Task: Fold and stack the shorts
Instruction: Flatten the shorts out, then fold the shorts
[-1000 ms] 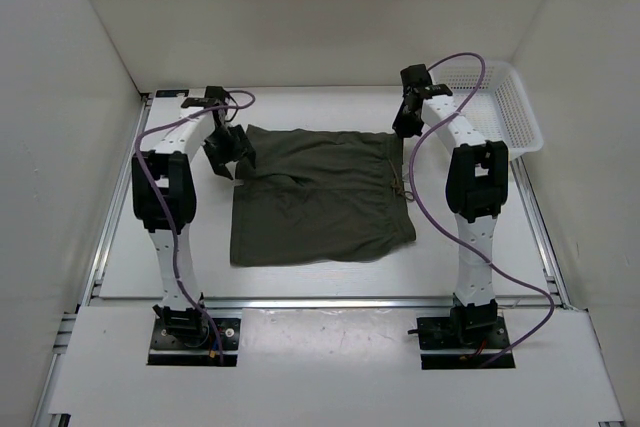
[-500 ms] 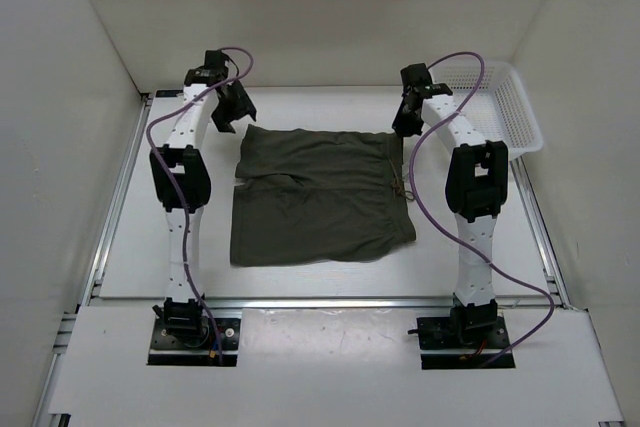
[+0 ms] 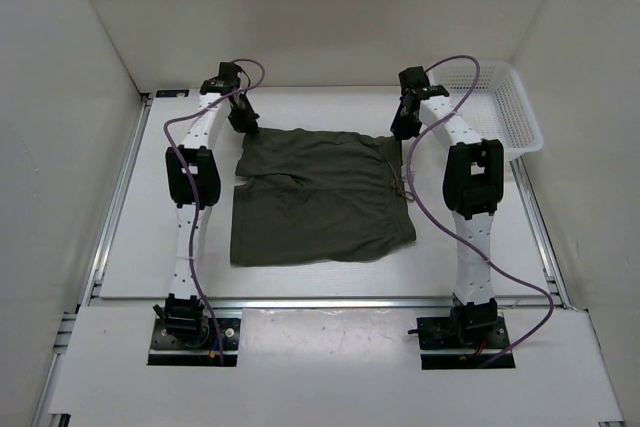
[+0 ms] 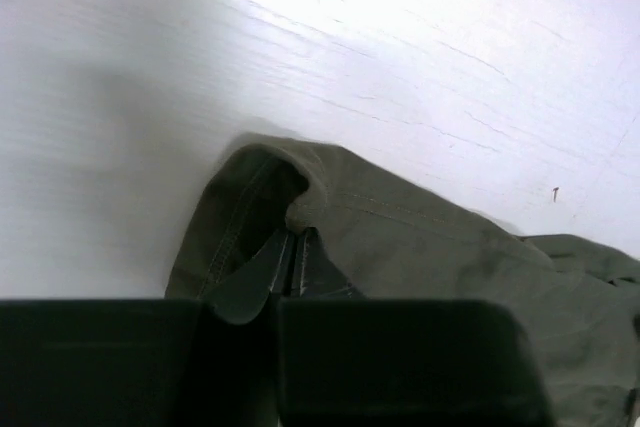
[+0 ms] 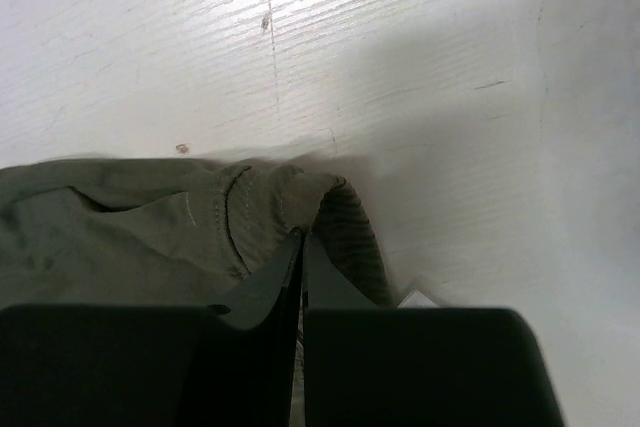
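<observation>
We find the shorts (image 3: 320, 202) spread flat at the middle of the table (image 3: 140, 247). A basket (image 3: 505, 112) sits at the table's far right corner. Toward the table's far edge, the left gripper (image 4: 293, 252) and the right gripper (image 5: 302, 247) are each clamped tight on a corner of the shorts.

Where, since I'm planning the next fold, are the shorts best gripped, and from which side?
At the two far corners, from above: the shorts lie flat, waistband to the right, far edge straight. The left gripper pinches the far hem corner, the right gripper the far waistband corner, so that edge could likely be drawn evenly over the near one.
</observation>
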Controlling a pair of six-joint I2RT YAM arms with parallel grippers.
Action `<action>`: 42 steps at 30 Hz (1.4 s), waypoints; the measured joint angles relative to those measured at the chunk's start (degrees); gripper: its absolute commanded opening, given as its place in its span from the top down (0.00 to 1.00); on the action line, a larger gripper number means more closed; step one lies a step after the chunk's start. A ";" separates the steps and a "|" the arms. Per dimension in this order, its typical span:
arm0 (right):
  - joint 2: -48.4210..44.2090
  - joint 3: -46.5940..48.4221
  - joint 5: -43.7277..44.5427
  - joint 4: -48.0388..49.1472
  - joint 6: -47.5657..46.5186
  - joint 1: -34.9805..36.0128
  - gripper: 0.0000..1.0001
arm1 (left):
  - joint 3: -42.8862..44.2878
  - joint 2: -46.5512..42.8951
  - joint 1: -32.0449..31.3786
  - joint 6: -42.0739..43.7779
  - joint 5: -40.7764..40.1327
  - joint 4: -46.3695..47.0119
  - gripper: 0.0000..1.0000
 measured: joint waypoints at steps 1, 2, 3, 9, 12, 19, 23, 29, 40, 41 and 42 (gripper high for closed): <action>0.42 0.22 0.00 0.00 -0.02 0.00 1.00 | 0.09 0.28 -0.13 0.07 0.46 0.31 0.90; 0.74 0.44 0.02 0.02 -0.02 0.00 1.00 | 0.09 0.52 -0.24 0.04 0.83 0.70 0.90; 1.05 0.63 0.00 -0.02 -0.09 0.00 1.00 | 0.09 0.70 -0.31 0.04 1.18 0.98 0.90; 1.62 2.19 0.72 -0.39 -0.50 0.00 1.00 | 1.81 0.90 0.50 -0.26 1.44 3.04 0.90; 1.86 3.32 1.77 -0.52 -0.66 0.07 1.00 | 1.90 0.63 2.10 -0.96 0.85 4.81 0.90; 7.04 12.22 2.25 0.15 -0.55 0.07 0.68 | 8.37 1.49 5.38 -2.38 1.75 6.54 0.81; 9.33 14.88 0.68 0.50 -1.44 -0.31 0.32 | 9.97 1.49 5.73 -2.62 2.21 9.31 0.15; 7.63 13.22 -1.51 2.71 -1.73 -0.48 0.33 | 5.03 -0.50 5.90 -2.54 1.92 10.23 0.00; -24.59 -14.27 -4.37 8.74 -0.79 4.22 0.36 | -36.98 -38.73 9.16 -3.45 -4.98 10.10 0.13; -29.42 -18.95 -4.90 9.81 -0.48 4.85 0.36 | -41.83 -44.19 9.49 -4.17 -5.27 9.66 0.13; -33.97 -23.34 -5.44 10.45 -0.11 5.33 0.38 | -46.34 -49.05 9.64 -4.96 -5.22 9.81 0.13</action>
